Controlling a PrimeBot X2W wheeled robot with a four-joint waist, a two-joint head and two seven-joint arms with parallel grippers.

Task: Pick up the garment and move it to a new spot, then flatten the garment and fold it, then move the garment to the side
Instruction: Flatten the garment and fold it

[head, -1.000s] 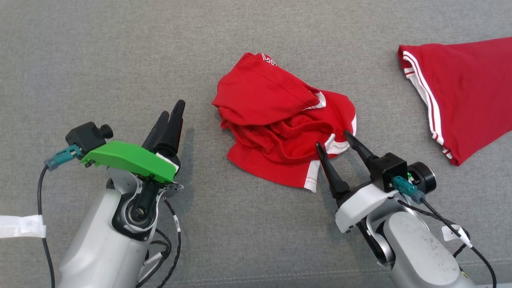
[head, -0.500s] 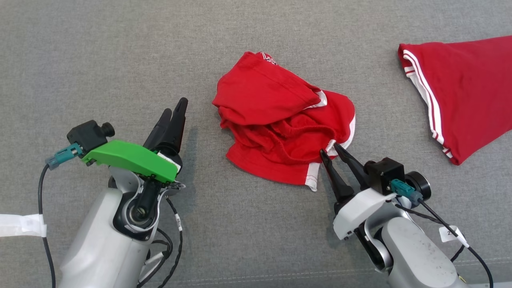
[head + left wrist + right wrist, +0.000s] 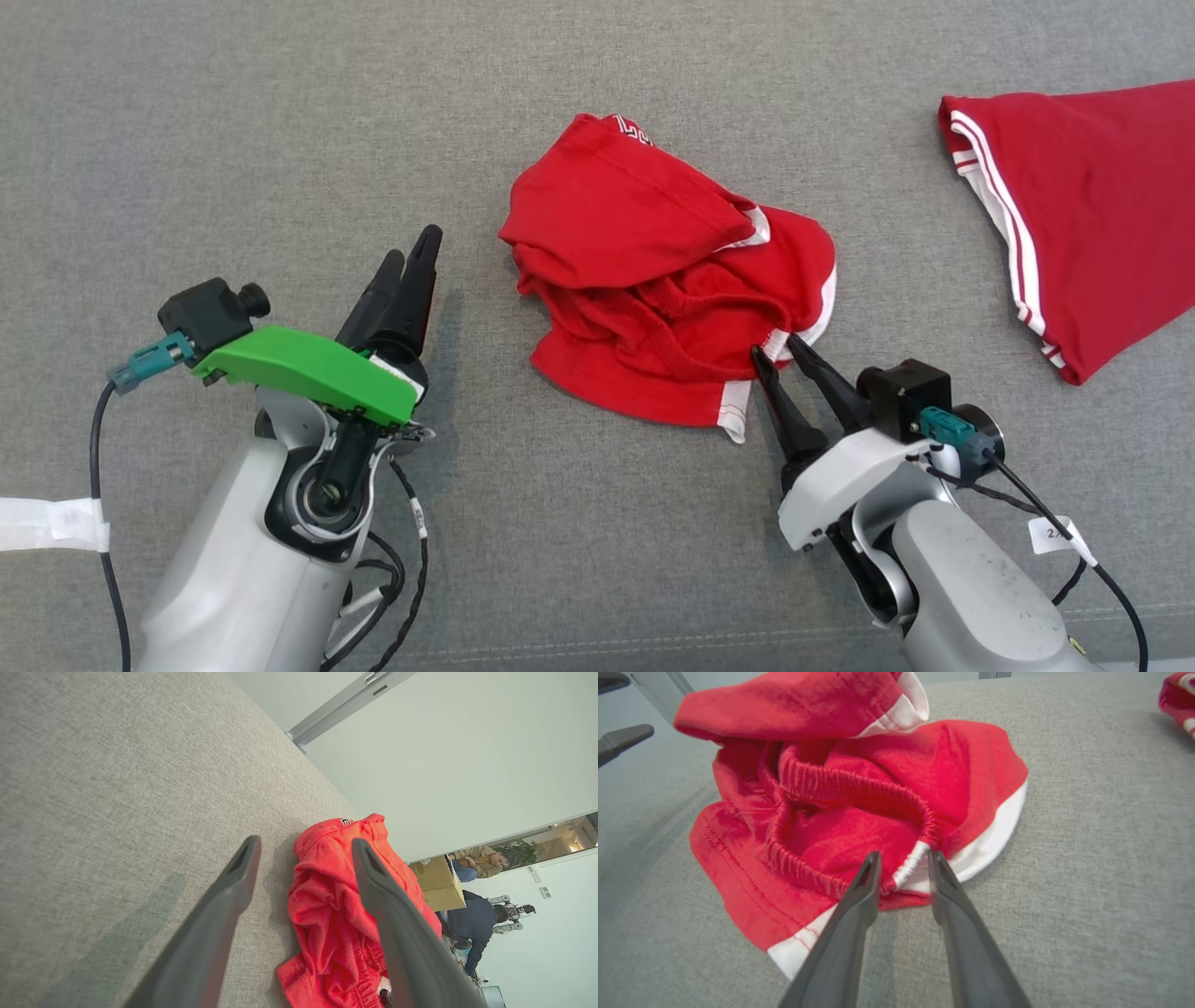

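**Head view.** A crumpled red garment (image 3: 653,280) with white trim lies near the centre of the grey fabric worktop (image 3: 233,112). It is bunched so tightly that its outline cannot be made out. The white lettering (image 3: 633,129) at its 12 o'clock edge is partly folded under and unreadable. The right end effector (image 3: 775,344) meets the garment at its 5 o'clock edge. The left end effector (image 3: 415,243) stands at 9 o'clock of the garment, apart from it and released; from this angle one finger largely covers the other. A second red garment (image 3: 1092,205) with white stripes lies at 2 o'clock, well apart and cut off by the frame's edge.

**Right wrist view.** The two fingers are part open around the gathered waistband (image 3: 859,788) where its red elastic turns white. The cloth under the fingers is hidden.

**Left wrist view.** The fingers stand spread wide, and one of them hides part of the garment. Beyond the worktop are a person in tan (image 3: 481,862), a person in dark blue (image 3: 469,924) and a cardboard box (image 3: 437,884), all small and partly hidden.
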